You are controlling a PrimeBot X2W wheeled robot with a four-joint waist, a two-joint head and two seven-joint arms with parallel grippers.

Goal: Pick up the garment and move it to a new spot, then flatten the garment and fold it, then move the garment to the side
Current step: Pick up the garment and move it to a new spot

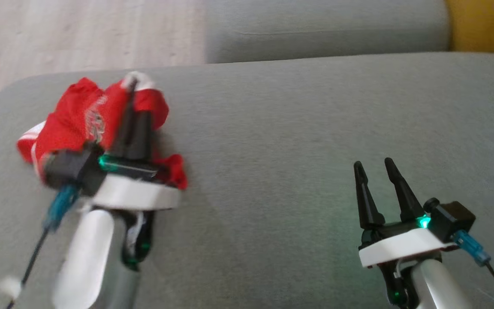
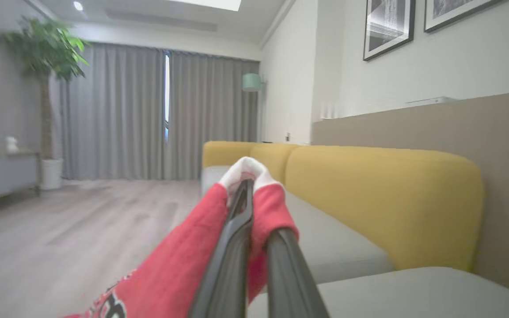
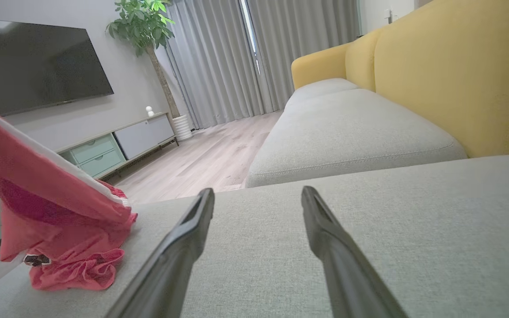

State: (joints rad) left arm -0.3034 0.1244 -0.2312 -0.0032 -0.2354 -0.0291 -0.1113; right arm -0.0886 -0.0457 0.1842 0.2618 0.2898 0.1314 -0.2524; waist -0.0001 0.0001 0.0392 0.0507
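The left tool (image 1: 132, 85) is closed on the red garment (image 1: 75, 120), its two dark fingers pressed together with a white-edged fold of the cloth pinched at their tips; the left wrist view shows that fold wrapped over the tool (image 2: 246, 183) and the rest of the garment (image 2: 179, 260) draping down to the left. The garment (image 1: 75, 120) sits at the left end of the grey sofa cushion (image 1: 294, 128), near the edge by the wooden floor (image 1: 58, 34). In the right wrist view it (image 3: 51, 207) hangs from above, with its lower folds bunched on the cushion. The right tool (image 1: 373, 164) is open and holds nothing, its fingers spread just above bare cushion, well apart from the garment. A yellow backrest (image 2: 382, 198) runs along the far side of the sofa.
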